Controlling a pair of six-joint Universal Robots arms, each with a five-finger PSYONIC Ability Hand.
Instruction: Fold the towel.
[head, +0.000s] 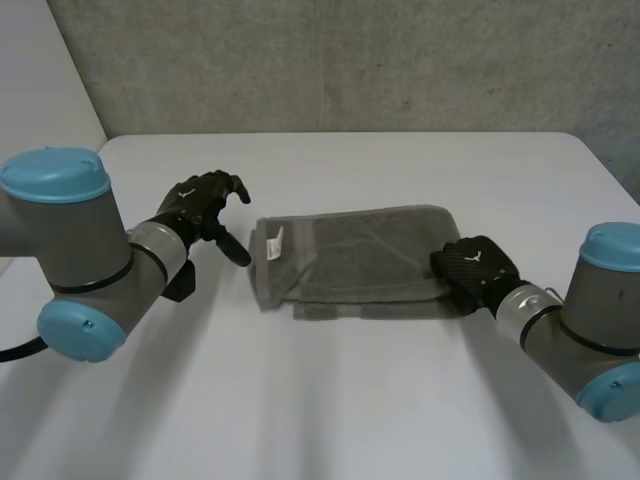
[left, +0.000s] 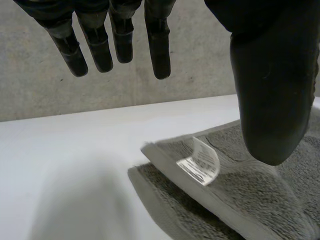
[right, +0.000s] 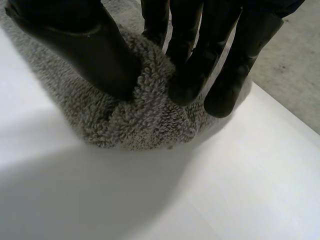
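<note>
A grey terry towel (head: 355, 262) lies folded in a long band on the white counter (head: 350, 410), its upper layer set a little back so that a strip of the lower layer shows along the towel's near edge. At the towel's left end a small white label (head: 275, 243) stands up from the top layer, curled over on itself. The left robot hand (head: 205, 205) hangs just beside that left end, off the cloth, and it holds nothing. In the left wrist view its fingers (left: 120, 40) are straight and spread loosely above the bare counter beyond the towel's end, while its thumb (left: 272, 100) reaches out over the towel near the label. The thumb tip does not touch the cloth. The right robot hand (head: 475, 268) sits on the towel's right end, at its near corner. In the right wrist view its fingers (right: 190, 75) and thumb (right: 100, 55) are drawn together on a raised bunch of the terry pile, pinching the cloth between them, with the rest of that end rounded on the counter beneath the palm. The left arm (head: 70, 250) comes in from beyond the towel's left end and the right arm (head: 590, 320) from beyond its right end. A rough grey wall (head: 350, 60) rises past the counter's far edge behind the towel.
</note>
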